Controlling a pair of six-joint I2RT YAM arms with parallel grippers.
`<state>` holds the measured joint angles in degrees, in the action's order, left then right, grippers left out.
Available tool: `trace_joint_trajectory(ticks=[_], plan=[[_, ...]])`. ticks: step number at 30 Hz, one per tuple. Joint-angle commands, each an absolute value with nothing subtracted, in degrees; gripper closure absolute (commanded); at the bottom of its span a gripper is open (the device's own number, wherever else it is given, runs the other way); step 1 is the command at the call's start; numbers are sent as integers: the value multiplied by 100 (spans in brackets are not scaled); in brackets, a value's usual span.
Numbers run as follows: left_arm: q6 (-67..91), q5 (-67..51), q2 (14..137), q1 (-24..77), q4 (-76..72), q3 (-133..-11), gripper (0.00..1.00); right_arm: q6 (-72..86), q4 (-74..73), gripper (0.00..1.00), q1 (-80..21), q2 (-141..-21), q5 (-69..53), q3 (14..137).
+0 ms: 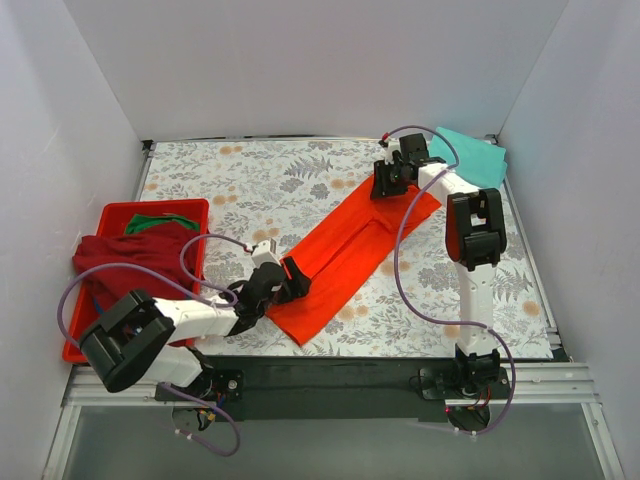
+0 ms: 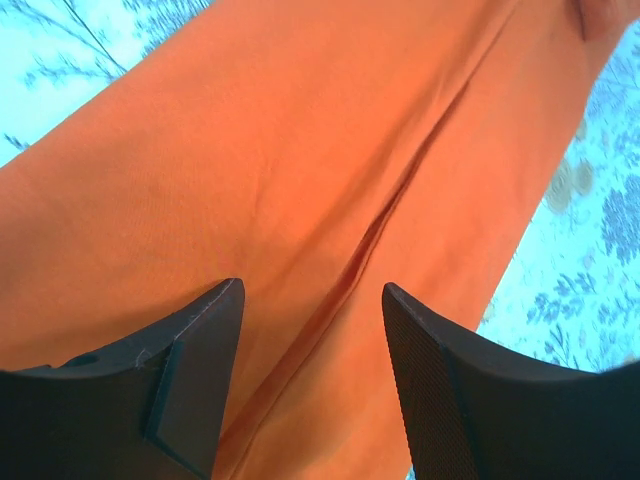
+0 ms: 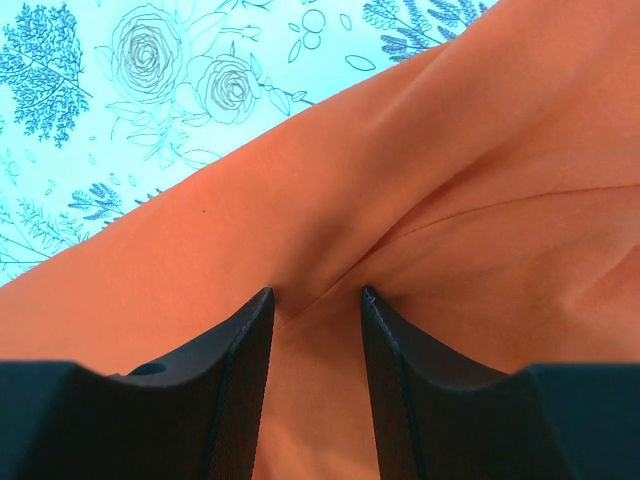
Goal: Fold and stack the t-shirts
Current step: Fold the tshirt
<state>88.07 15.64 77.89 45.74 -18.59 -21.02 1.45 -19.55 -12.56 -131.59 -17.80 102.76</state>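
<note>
A bright orange-red t-shirt (image 1: 350, 250) lies as a long folded strip running diagonally across the flowered table. My left gripper (image 1: 297, 280) is at the strip's near-left end. In the left wrist view its jaws (image 2: 312, 285) stand open over the orange cloth (image 2: 300, 160), with a lengthwise fold line between them. My right gripper (image 1: 385, 185) is at the far-right end. Its open jaws (image 3: 317, 292) press down on the cloth (image 3: 480, 200), with a crease between the tips. A mint-teal t-shirt (image 1: 475, 155) lies folded in the far right corner.
A red plastic tray (image 1: 115, 215) stands at the left edge, holding a maroon shirt (image 1: 130, 255) that spills over its side and a green one (image 1: 155, 222) behind it. White walls close in on three sides. Purple cables loop off both arms.
</note>
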Motion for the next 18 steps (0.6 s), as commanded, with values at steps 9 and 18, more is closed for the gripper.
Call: trace_joint_trajectory(ticks=[9,18], plan=[[9009,1125,6971,5124,-449,-1679,43,18,-2092,52,-1248,-12701,-1468,10090],[8895,1283,6233,5142,141,-1811,43,395,-1978,51,-1231,-11463,-827,9203]])
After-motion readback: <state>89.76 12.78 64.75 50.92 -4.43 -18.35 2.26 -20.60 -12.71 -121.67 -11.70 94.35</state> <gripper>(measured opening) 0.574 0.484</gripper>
